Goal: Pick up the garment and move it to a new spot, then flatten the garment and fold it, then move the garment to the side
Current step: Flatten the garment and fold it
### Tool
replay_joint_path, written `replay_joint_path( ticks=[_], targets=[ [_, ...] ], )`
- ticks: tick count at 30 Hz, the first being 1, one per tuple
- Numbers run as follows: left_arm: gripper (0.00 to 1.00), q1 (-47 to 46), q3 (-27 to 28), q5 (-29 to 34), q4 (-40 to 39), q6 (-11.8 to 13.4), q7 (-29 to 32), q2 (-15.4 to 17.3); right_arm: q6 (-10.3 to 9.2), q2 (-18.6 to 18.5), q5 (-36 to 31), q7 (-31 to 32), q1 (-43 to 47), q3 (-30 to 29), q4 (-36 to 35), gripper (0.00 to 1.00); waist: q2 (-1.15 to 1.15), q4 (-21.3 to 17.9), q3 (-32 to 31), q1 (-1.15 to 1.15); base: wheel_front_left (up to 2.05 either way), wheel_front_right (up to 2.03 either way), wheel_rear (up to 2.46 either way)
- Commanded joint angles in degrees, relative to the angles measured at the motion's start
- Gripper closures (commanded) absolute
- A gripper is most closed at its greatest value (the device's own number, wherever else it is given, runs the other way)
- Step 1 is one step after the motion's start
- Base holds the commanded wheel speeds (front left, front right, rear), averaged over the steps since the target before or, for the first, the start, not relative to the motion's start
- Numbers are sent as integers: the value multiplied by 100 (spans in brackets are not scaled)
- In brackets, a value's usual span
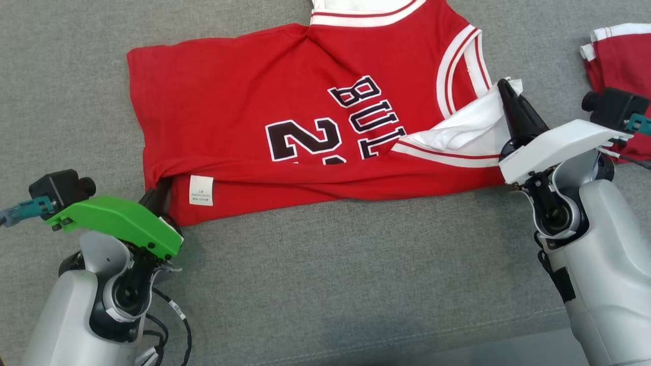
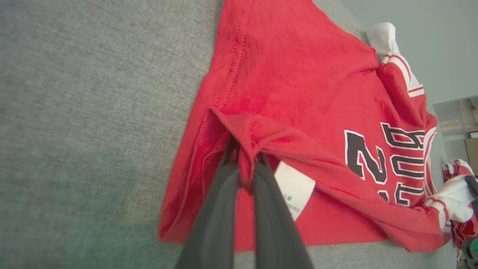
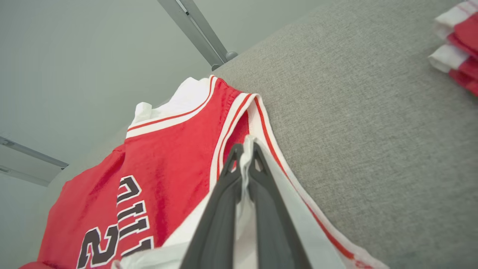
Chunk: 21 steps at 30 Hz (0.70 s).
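Observation:
A red sleeveless jersey, the garment (image 1: 244, 101), lies spread on the grey fabric surface (image 1: 356, 264), with white trim and black lettering. Its near edge is folded over, showing a white label (image 1: 201, 190). My left gripper (image 1: 158, 192) is shut on a bunched corner of the red hem; in the left wrist view the cloth (image 2: 298, 93) is pinched between the dark fingers of that gripper (image 2: 244, 162). My right gripper (image 1: 508, 94) is shut on the white-trimmed shoulder part, lifted and folded inward. In the right wrist view, white cloth of the garment (image 3: 168, 157) sits between the right gripper's (image 3: 244, 153) tips.
Another red and white cloth pile (image 1: 618, 61) lies at the far right, behind my right wrist, also seen as the pile (image 3: 457, 45). A seam (image 1: 457, 325) runs along the cushion's near edge. A grey metal bar (image 3: 198, 33) stands beyond the surface.

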Motion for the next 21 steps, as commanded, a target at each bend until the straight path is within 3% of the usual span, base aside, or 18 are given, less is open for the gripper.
replay_joint_path(
  ticks=[1,2,3,4,9,15,21],
  targets=[
    [96,-19,31,3,24,-9,-37,13,-1,-65,-51,-83,-56,9,39,20,0,0,-31,0,0,0,0],
    [70,44,49,6,46,-11,-83,16,-1,-103,-95,-156,-73,19,117,0,0,-7,-56,0,0,0,0],
    [8,121,40,55,46,-30,-116,56,0,-121,-99,-206,-79,53,140,0,0,-14,-83,0,0,0,0],
    [0,204,73,39,23,-43,-156,60,0,-139,-74,-264,-55,38,152,0,0,-22,-112,0,0,0,0],
    [0,699,164,247,-408,-11,-323,363,-1,-478,-267,-154,343,-6,-330,0,0,-62,-113,0,0,0,0],
    [0,1155,163,381,-1125,197,-147,695,0,-961,-1019,778,1198,-192,-1511,0,0,-87,125,0,0,0,0],
    [0,944,34,655,-920,337,-32,859,-1,-796,-1344,1724,1767,-209,-2333,0,0,-206,418,0,0,0,0]
  ],
)
